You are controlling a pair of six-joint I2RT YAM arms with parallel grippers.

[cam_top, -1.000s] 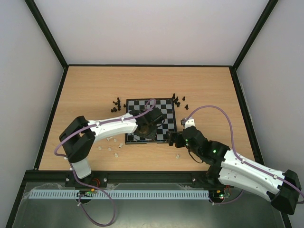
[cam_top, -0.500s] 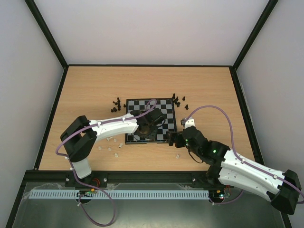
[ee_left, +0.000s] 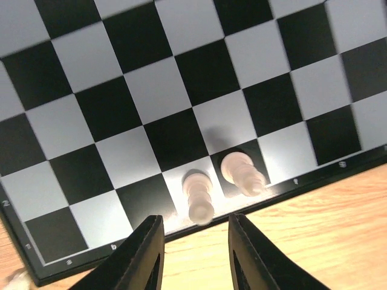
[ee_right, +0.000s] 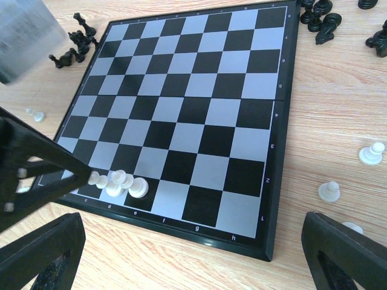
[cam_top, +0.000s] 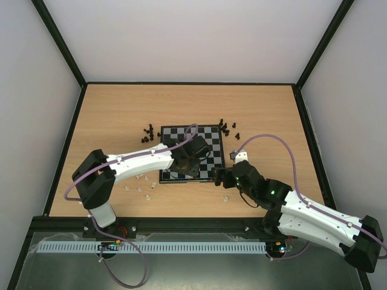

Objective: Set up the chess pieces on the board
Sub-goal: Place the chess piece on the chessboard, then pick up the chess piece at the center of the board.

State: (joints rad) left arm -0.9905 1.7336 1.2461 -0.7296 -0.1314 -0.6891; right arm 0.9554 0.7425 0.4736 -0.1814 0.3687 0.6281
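Wrist views reveal left gripper [ee_left: 195, 228] slightly apart near white pieces [ee_left: 199, 202], right gripper [ee_right: 193, 225] gaping

The board [ee_right: 199, 103] lies flat on the table [ee_right: 338, 121], with dark and pale checks, mostly bare. A few cream-white chess pieces [ee_right: 118, 184] stand clustered on its near row, at the middle. Black pieces [ee_right: 75, 42] sit off both far corners, and loose white pieces [ee_right: 329, 191] off its near-right corner.

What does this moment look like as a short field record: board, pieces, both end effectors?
board: flat on the table, mostly bare
white pieces on board: small cluster, near row, at the middle
black pieces: off the board, by its far corners
loose white pieces: on the table beside the board
left end effector: open, over the cluster, empty
right end effector: open wide, empty
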